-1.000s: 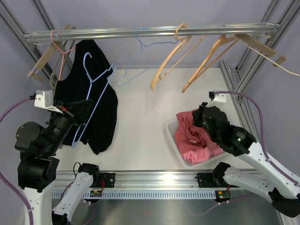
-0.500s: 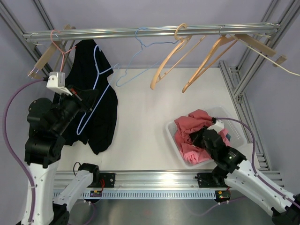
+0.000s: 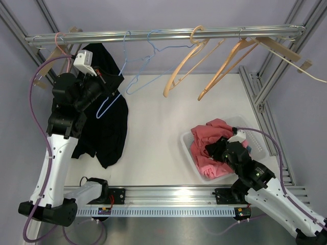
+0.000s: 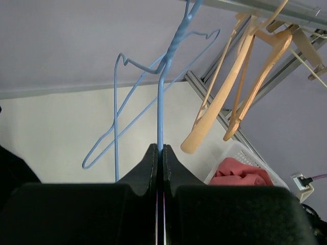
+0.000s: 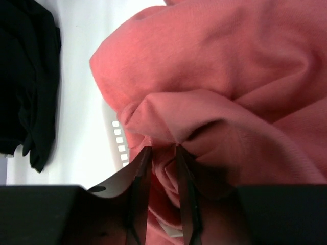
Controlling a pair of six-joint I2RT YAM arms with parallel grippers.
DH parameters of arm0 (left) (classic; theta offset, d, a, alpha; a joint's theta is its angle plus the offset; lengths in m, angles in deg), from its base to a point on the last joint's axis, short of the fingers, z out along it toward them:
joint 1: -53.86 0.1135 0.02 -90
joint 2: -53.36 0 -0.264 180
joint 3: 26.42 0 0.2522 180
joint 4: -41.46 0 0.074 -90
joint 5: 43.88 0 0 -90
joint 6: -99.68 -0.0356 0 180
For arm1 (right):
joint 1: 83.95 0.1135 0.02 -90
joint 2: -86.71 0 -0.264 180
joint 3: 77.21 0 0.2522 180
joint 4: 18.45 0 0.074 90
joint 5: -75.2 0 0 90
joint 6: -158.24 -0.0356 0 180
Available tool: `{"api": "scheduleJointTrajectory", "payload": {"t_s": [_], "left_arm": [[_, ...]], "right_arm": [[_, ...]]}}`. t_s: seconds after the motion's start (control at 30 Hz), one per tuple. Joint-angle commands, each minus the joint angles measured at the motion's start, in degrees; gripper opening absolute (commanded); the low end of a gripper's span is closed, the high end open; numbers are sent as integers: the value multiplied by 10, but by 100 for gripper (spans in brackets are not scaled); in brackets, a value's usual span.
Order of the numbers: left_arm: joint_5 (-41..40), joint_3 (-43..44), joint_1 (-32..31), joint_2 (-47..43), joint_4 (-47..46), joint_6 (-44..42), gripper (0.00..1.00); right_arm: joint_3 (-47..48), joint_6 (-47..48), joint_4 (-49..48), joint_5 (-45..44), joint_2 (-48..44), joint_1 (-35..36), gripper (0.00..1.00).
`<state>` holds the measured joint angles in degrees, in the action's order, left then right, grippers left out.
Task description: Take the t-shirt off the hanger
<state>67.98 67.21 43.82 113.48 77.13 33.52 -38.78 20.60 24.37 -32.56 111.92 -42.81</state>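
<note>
1. Left claw [image 3: 106, 81]: raised high over the far left corner of the counter [image 3: 158, 117], fingers pressed together on the thin blue wire of the hanger [image 4: 160, 117].
2. Hanger: twisted neck straight above the fingertips in the left wrist view, hook up at the rail [image 3: 168, 34] along the far edge. Impossible to tell whether seated on the rail or only level with it. Wire bare between fingers and neck.
3. Shirt [image 3: 110, 132]: black, at the far left corner, hanging from just under the rail and draped down beside and behind the left arm, lower hem almost at the near edge. Top hidden by the arm, so impossible to tell what carries it. A dark sliver of it at the lower left of the left wrist view.
4. Wooden hangers [image 4: 195, 137]: two, on the rail toward the far right corner, both tilted, well apart from the shirt.
5. Basket [image 3: 255, 145]: white, by the right edge, nearer the near right corner, heaped with pink cloth [image 3: 204, 153].
6. Right claw [image 5: 162, 153]: low at the basket, tips against the pink cloth, fingers close with only a narrow slit between them and a fold of cloth at that slit. Impossible to tell whether pinched or merely touched.
</note>
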Motion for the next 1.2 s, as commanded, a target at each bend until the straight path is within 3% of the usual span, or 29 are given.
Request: {"api": "scheduleJointTrajectory", "payload": {"t_s": [0.0,0.1,0.83,1.0,1.13,1.17], "left_arm": [[29,53,-1,22,-100,0,0],[45,71,6,56,-102,4,0],[72,-38,45,84,-136,24,0],[73,-81,45,61,-160,36,0],[56,-92,45,46,-152,33,39],[54,-83,45,43,-140,31,55]], "right_arm": [[42,32,24,33,-17,-4,40],[77,55,62,32,-20,-4,46],[160,83,70,54,-46,-4,51],[198,106,66,47,-53,-3,60],[238,131,64,45,-46,-3,69],[245,134,63,47,-46,-3,69]]}}
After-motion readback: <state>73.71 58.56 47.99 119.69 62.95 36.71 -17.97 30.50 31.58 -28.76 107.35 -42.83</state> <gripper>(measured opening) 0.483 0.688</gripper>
